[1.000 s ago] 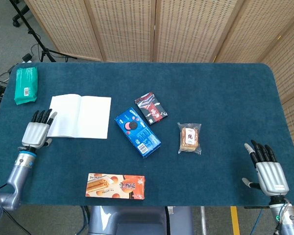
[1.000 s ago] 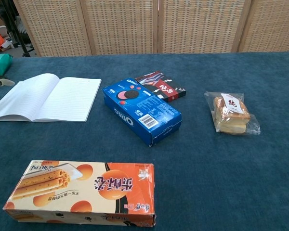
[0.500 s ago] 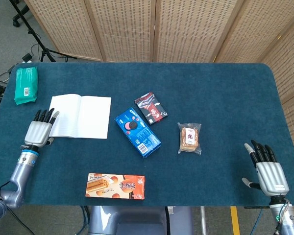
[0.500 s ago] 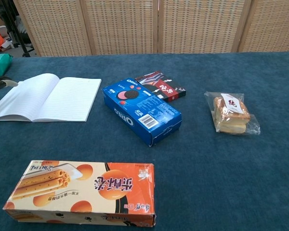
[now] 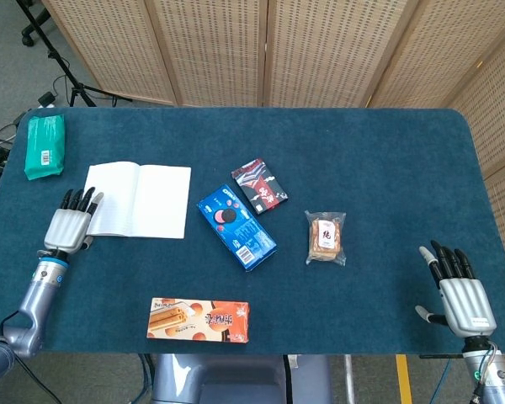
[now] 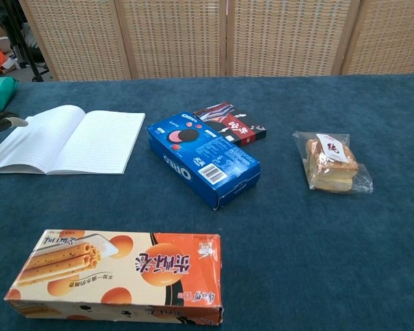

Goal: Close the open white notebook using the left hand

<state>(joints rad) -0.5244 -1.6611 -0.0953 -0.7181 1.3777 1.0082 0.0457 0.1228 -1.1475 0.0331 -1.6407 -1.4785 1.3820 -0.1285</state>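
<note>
Notebook (image 5: 138, 200) beside left robot hand (image 5: 68, 225)

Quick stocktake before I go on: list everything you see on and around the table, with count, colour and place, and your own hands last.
notebook: 1, white, open, left part of table
green packet: 1, green, far left edge of table
Oreo box: 1, blue, centre, right of the notebook
red and black box: 1, just behind the Oreo box
wrapped pastry: 1, clear bag, brown contents, right of centre
wafer roll box: 1, orange and cream, front edge of table
table: 1, dark blue cloth top
folding screen: wicker, tan, behind the table
left hand: 1, silver with black fingers, at the notebook's left edge, holding nothing
right hand: 1, same colours, front right corner, fingers spread, holding nothing
</note>
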